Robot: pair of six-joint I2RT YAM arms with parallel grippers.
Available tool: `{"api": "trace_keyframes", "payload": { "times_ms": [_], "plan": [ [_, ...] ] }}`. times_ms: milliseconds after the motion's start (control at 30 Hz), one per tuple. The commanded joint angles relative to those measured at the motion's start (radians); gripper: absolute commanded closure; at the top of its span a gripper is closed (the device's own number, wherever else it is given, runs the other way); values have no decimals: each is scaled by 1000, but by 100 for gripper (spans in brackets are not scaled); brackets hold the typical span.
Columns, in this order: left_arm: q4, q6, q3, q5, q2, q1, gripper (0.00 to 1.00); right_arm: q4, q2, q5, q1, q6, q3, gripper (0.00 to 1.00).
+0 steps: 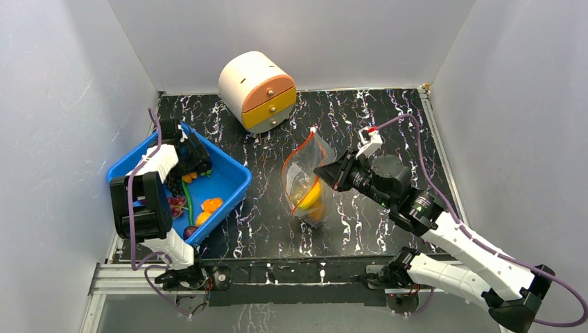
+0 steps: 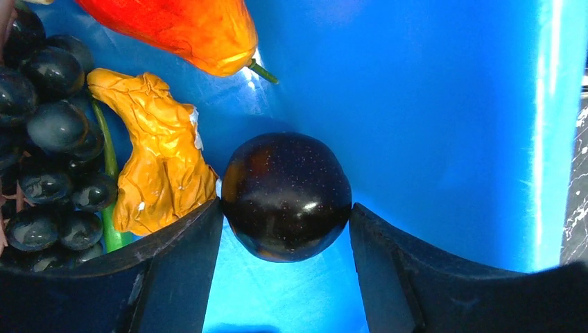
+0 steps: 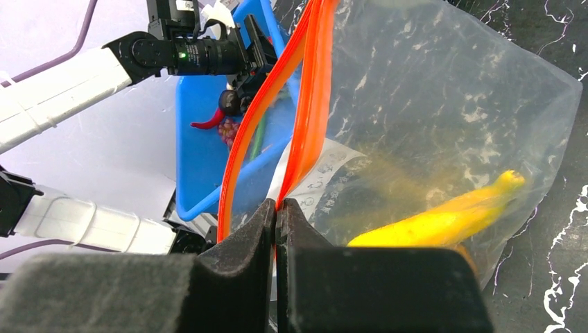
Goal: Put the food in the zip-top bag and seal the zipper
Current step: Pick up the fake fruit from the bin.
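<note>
One dark round fruit (image 2: 286,196) sits pinched between fingers of the left gripper (image 2: 286,209).

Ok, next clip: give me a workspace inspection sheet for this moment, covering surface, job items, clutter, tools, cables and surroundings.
Surface: black marbled table, carrying bin, bag and cabinet.
Job's things: zip-top bag mid-table, zipper unsealed with its two strips apart, banana inside; grapes, orange pepper and dark round fruit in the blue bin.
Clutter: cream drawer cabinet at the back.
Grippers: left tool down in the bin, fingers against both sides of the dark round fruit; right tool shut on the zipper.
Cables: purple cable running along each arm.
Surroundings: plain white walls on three sides; nothing else seen.
</note>
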Motion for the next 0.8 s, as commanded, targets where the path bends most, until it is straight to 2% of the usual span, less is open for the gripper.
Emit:
{"api": "trace_keyframes", "payload": {
  "times_ms": [0, 600, 767],
  "plan": [
    [-27, 22, 14, 46, 18, 3, 37, 57, -18, 21, 4, -17, 15, 100],
    [-67, 5, -6, 48, 30, 3, 32, 76, 32, -1, 2, -24, 45, 100],
    [-63, 7, -5, 53, 26, 3, 38, 73, 42, 1, 4, -26, 57, 100]
  ]
}}
